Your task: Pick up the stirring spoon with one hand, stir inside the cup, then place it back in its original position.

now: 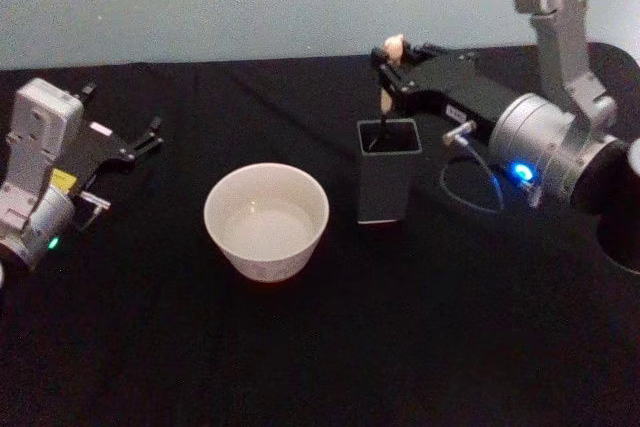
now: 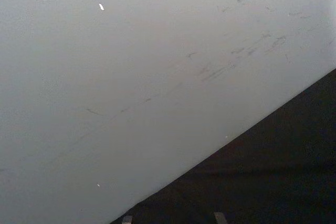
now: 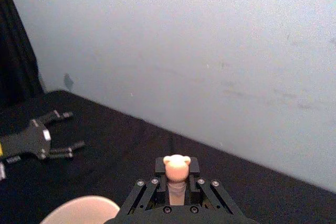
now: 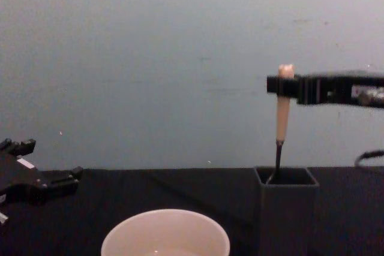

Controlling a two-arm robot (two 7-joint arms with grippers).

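Note:
The stirring spoon [image 1: 386, 95] stands upright, its thin neck running down into the dark holder box [image 1: 388, 182], where its bowl is hidden. My right gripper [image 1: 386, 63] reaches in from the right and is shut on the cream handle just under the bear-head knob [image 3: 176, 166]. From the chest, the stirring spoon [image 4: 281, 112] hangs from the right gripper [image 4: 277, 86] into the holder box [image 4: 288, 208]. The cup [image 1: 266, 222] sits left of the box, apart from both grippers. My left gripper [image 1: 150, 137] rests open at the table's left side.
A black cloth covers the table [image 1: 320, 367] in front of a pale wall. A thin cable [image 1: 470, 192] loops from the right arm, right of the box. Open cloth lies between the cup [image 4: 165, 235] and the parked left gripper [image 4: 51, 160].

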